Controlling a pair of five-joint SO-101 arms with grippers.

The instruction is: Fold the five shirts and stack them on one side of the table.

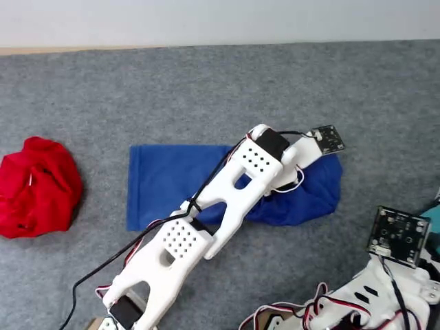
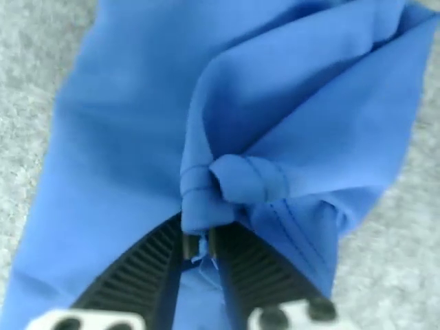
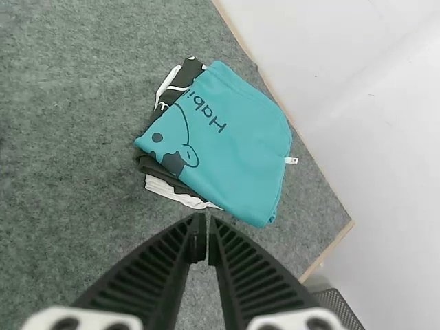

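A blue shirt (image 1: 172, 182) lies partly folded in the middle of the grey table, flat at its left and bunched at its right end (image 1: 313, 196). My left gripper (image 2: 199, 251) is shut on a hemmed fold of the blue shirt (image 2: 234, 179); in the high view that arm crosses the shirt to its right end (image 1: 292, 165). A crumpled red shirt (image 1: 38, 185) sits at the far left. My right gripper (image 3: 201, 237) is shut and holds nothing, above the grey mat near a stack of folded shirts with a teal shirt (image 3: 223, 141) on top.
The right arm's base and camera board (image 1: 397, 237) stand at the lower right corner. A teal edge of the stack (image 1: 433, 223) shows at the right border. The mat's edge (image 3: 330, 244) and white floor lie just past the stack. Grey mat stretches open along the back.
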